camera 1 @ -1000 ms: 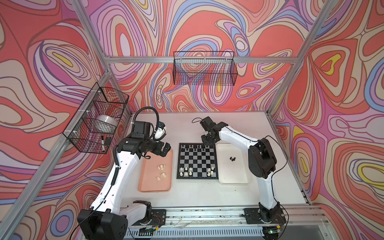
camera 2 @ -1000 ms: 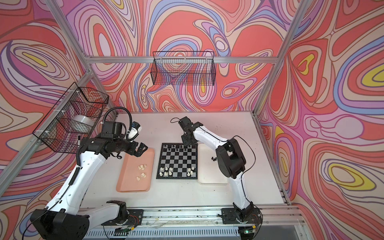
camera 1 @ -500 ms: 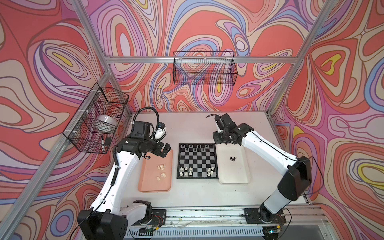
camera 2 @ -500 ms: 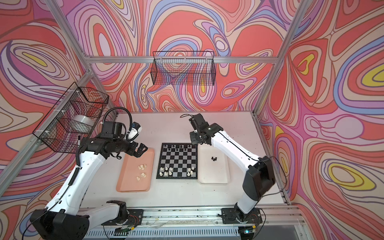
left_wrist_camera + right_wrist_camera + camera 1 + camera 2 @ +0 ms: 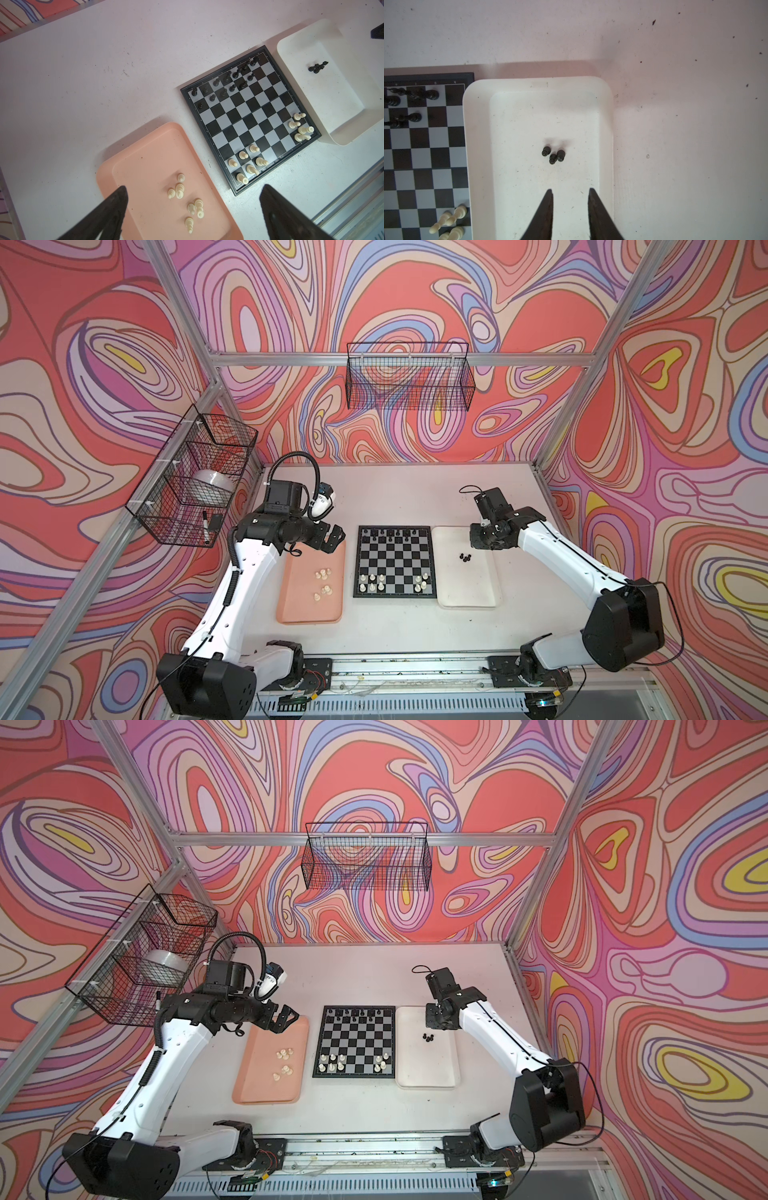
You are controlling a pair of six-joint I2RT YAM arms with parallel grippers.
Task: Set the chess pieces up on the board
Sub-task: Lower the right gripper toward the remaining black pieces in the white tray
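Board point(image 5: 394, 561) lies flat mid-table, with the pink tray point(image 5: 299, 610) just beside it on the left and the white tray point(image 5: 467, 593) just beside it on the right. Black pieces on the board point(image 5: 388, 536) stand in the two far rows, with gaps. White pieces on the board point(image 5: 374, 583) stand in the two near rows in two clumps, one at the left corner and one at the right, and the middle squares are bare. Loose white pieces point(image 5: 324, 583) sit in a small scatter mid pink tray; the left wrist view shows some lying on their sides point(image 5: 179, 194). Three loose black pieces point(image 5: 553, 154) are bunched together in the far half of the white tray.

Left gripper point(image 5: 332, 539) hangs over the far end of the pink tray, jaws spread wide, holding nothing. Right gripper point(image 5: 570, 190) hangs over the far right part of the white tray, near the three black pieces but clear of them, jaws a little apart and empty.
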